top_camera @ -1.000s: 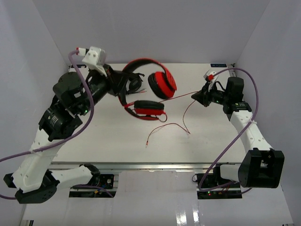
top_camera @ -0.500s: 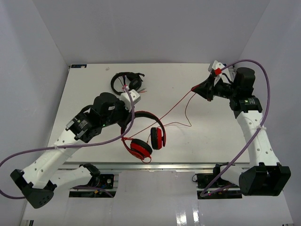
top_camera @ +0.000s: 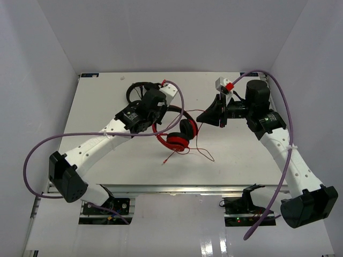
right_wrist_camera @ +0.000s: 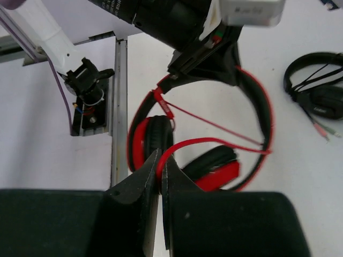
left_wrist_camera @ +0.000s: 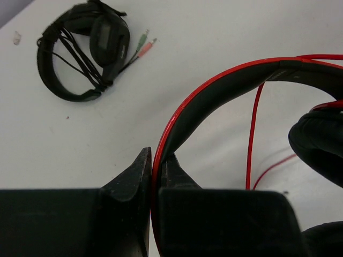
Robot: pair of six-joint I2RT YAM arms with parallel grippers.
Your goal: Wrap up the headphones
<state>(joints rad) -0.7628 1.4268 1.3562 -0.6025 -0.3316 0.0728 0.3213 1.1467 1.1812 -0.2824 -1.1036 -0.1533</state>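
The red headphones (top_camera: 177, 131) hang above the table's middle, earcups down. My left gripper (top_camera: 158, 111) is shut on their red-and-black headband (left_wrist_camera: 214, 91); the grip shows in the left wrist view (left_wrist_camera: 155, 176). My right gripper (top_camera: 202, 118) is shut on the thin red cable (right_wrist_camera: 214, 142) just right of the earcups, as the right wrist view (right_wrist_camera: 161, 166) shows. The cable crosses the headband and its loose end (top_camera: 167, 159) trails on the table. The headphones show in the middle of the right wrist view (right_wrist_camera: 203, 134).
Black headphones (top_camera: 140, 92) with a wound cable lie on the white table (top_camera: 107, 107) at the back left, just behind my left arm; they also show in the left wrist view (left_wrist_camera: 86, 53). White walls enclose three sides.
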